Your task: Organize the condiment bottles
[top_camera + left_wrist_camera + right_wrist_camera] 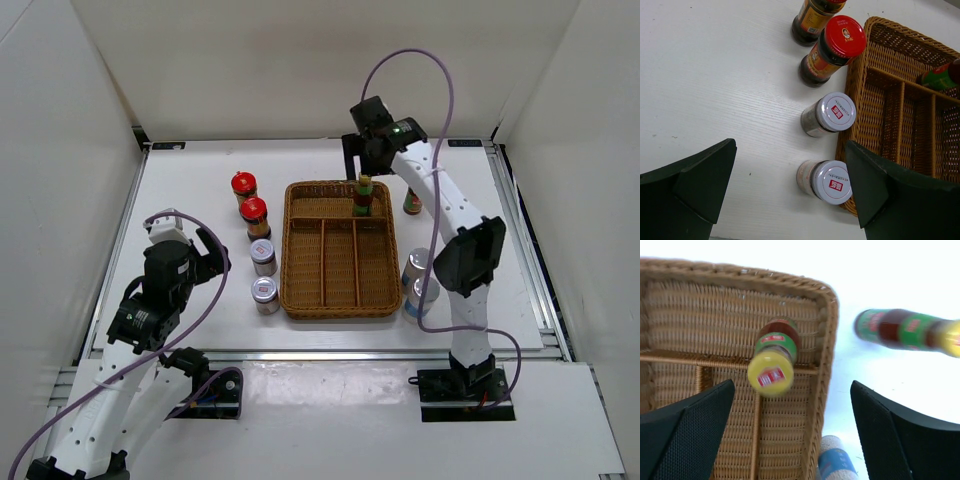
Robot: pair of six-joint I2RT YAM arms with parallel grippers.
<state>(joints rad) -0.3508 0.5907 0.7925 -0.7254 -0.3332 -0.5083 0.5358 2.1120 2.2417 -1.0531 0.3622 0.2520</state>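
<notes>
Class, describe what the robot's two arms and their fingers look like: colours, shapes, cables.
The left arm and right arm have white links with black joints and black bases. A thin purple cable loops along each. The left fingers are dark, broad wedges; the right fingers look the same.

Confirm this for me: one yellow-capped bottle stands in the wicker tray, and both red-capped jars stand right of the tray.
Wrong side: the red-capped jars stand left of the wicker tray, as the top view shows. One yellow-capped bottle does stand in the tray.
</notes>
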